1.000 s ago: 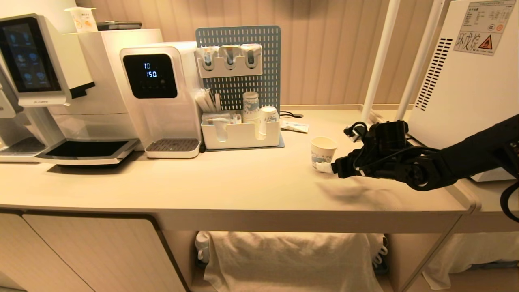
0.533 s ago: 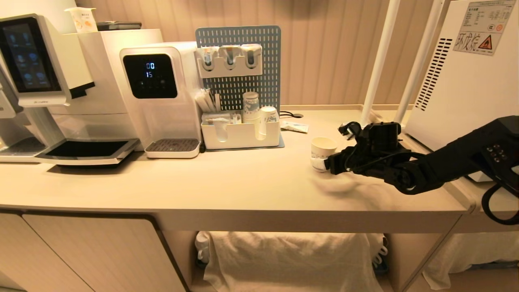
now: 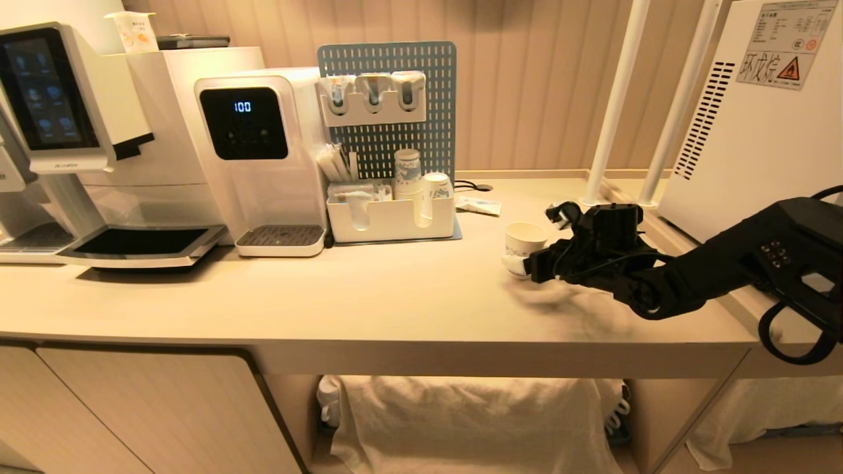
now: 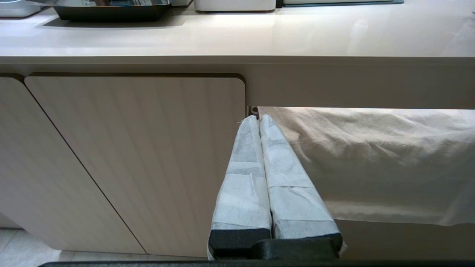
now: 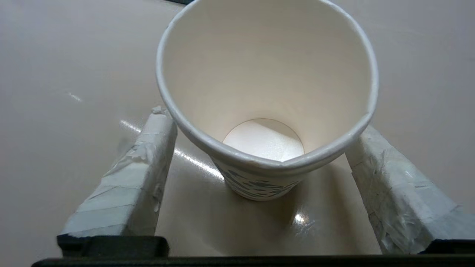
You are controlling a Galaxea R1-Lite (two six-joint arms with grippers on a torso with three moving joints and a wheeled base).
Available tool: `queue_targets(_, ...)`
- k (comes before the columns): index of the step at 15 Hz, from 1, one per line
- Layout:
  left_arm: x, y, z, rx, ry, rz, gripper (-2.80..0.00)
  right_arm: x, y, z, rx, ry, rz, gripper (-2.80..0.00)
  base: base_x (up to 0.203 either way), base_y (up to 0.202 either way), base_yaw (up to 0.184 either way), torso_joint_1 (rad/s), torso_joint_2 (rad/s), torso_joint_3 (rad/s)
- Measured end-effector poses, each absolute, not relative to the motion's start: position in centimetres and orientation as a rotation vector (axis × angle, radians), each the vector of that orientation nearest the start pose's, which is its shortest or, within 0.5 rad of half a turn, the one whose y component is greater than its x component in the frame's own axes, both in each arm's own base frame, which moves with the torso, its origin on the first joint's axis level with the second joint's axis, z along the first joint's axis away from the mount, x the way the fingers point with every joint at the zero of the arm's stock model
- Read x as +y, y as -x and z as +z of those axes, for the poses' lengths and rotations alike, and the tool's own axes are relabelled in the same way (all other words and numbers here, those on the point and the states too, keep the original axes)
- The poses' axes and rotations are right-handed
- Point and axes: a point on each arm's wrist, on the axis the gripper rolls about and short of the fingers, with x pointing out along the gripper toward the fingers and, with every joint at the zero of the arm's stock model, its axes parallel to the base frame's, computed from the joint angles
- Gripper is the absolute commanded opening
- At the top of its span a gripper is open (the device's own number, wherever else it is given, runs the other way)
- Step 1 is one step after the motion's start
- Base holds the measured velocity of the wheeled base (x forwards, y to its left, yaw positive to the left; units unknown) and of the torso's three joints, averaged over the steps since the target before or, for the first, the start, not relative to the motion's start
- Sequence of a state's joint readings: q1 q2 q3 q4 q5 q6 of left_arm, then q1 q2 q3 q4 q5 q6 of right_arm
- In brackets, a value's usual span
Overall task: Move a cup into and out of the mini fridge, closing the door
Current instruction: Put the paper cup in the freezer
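Note:
The cup (image 3: 523, 238) stands upright on the beige counter (image 3: 369, 296), white with a blue pattern and empty. My right gripper (image 3: 521, 259) reaches in low from the right and is open, one taped finger on each side of the cup's lower part. In the right wrist view the cup (image 5: 267, 92) fills the space between the fingers (image 5: 122, 185), with gaps showing beside its base. The white box with vent slots at the far right is the mini fridge (image 3: 757, 125); its door is out of view. My left gripper (image 4: 258, 118) hangs shut and holds nothing, below the counter edge before a cabinet front.
A white organiser (image 3: 392, 220) with a stack of cups (image 3: 408, 172) stands before a blue pegboard, left of the cup. A water dispenser (image 3: 260, 158) and a coffee machine (image 3: 59, 131) are further left. Two white poles (image 3: 616, 99) and a sachet (image 3: 477, 205) are behind the cup.
My right gripper has slid left and a little lower, so its fingers now straddle the cup. The cup has stayed put. The left arm has not moved.

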State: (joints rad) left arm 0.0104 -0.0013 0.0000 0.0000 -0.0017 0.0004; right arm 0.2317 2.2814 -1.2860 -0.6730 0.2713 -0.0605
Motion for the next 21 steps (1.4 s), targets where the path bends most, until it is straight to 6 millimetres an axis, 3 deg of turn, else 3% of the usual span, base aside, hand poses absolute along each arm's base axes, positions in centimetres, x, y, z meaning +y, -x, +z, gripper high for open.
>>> queue_targets(8,0.0,2.3,7.5,-0.001,0.000,0.009,-2.80,10.9,-43.5,8.5,0.336,0.057,0.507,-2.80,0.000,0.000,0.000,0.000,0.00,0.000)
queue_targets(13,0.0,2.3,7.5,-0.001,0.000,0.009,-2.80,10.6,-42.6,9.9,0.366,0.058,0.507,-2.80,0.000,0.000,0.000,0.000,0.00,0.000)
queue_targets(17,0.0,2.3,7.5,-0.001,-0.001,0.009,-2.80,8.9,-40.0,13.8,0.478,0.056,0.455,-2.80,0.000,0.000,0.000,0.000,0.00,0.000)
queue_targets(19,0.0,2.3,7.5,-0.001,0.000,0.009,-2.80,7.4,-37.5,16.7,0.551,0.087,0.381,-2.80,0.000,0.000,0.000,0.000,0.00,0.000)
queue_targets(21,0.0,2.3,7.5,-0.001,0.000,0.009,-2.80,5.9,-33.8,19.7,0.636,0.113,0.327,-2.80,0.000,0.000,0.000,0.000,0.00,0.000)
